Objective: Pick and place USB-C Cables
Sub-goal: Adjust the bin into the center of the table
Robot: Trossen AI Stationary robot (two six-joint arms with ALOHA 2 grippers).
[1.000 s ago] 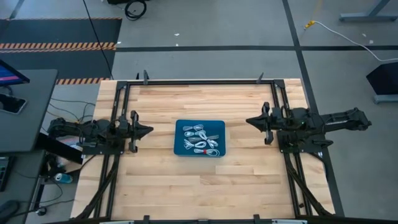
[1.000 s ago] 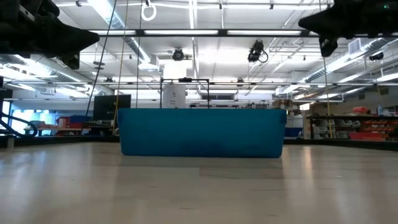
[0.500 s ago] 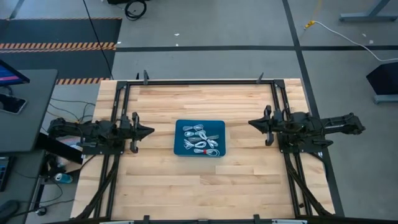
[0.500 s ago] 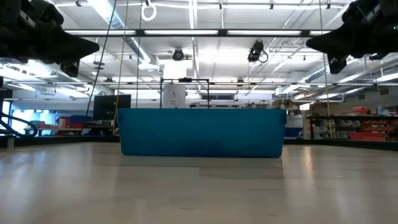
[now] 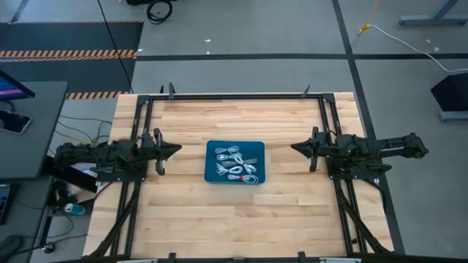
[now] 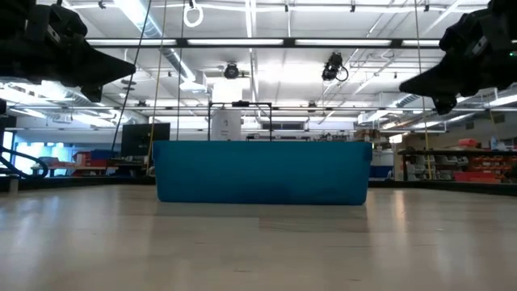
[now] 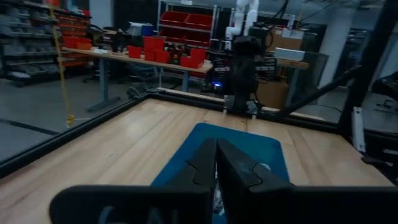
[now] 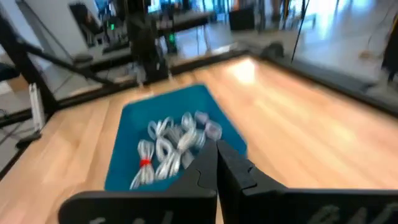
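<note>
Several small coiled silvery-white cables (image 5: pixel 235 164) lie in a blue tray (image 5: pixel 208 162) at the table's middle; one has a red band (image 8: pixel 144 163). In the low view only the tray's wall (image 6: pixel 262 171) shows, hiding the cables. My left gripper (image 5: pixel 178 149) hovers to the tray's left, shut, pointing at it (image 7: pixel 216 142). My right gripper (image 5: pixel 293 147) hovers to the tray's right, shut, tipped down toward the cables (image 8: pixel 217 144). Both are well above the table (image 6: pixel 129 69) (image 6: pixel 404 85).
Bare wooden tabletop (image 5: pixel 234 212) surrounds the tray on all sides. A black metal frame (image 5: pixel 234 95) runs along the far edge and both sides. Each wrist view shows the opposite arm beyond the tray (image 7: pixel 239 81) (image 8: pixel 146 43).
My right gripper has come down and tipped its fingers lower toward the tray, while that arm drew in a little. My left gripper has sunk slightly. The tray and cables have stayed where they were.
</note>
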